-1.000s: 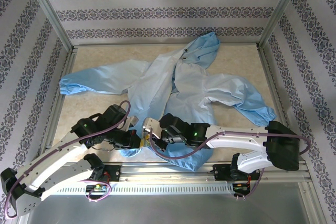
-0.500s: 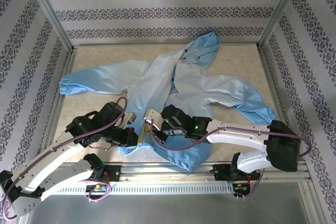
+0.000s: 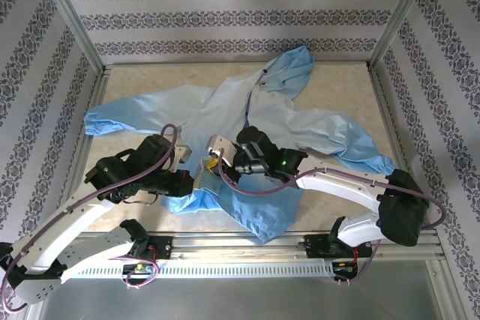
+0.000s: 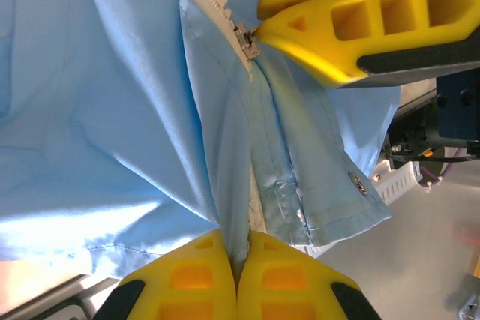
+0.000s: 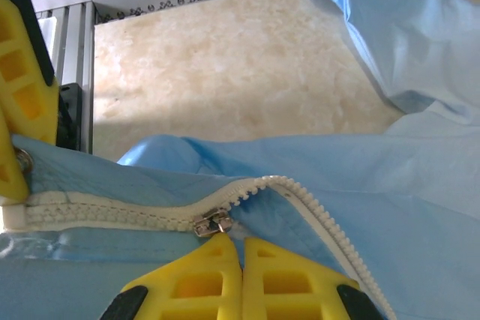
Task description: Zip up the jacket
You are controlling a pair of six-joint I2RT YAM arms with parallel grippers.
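While our left gripper (image 4: 238, 249) clamps the jacket (image 3: 277, 121) by its hem (image 4: 330, 219) near the table's (image 3: 337, 88) near edge, our right gripper (image 5: 241, 249) pinches the zipper slider (image 5: 212, 224) just beyond. Open teeth (image 5: 322, 215) run toward the hood (image 3: 296, 65) at the far edge, so the right arm should lead.

What my right claw (image 5: 241, 245) pinches at the zipper slider (image 5: 212, 224) is buried between its fingers. My left claw (image 4: 238, 239) swallows the jacket (image 3: 225, 114) hem. From above, my arms hide the jacket's front near the worktop (image 3: 345, 84)'s near edge.
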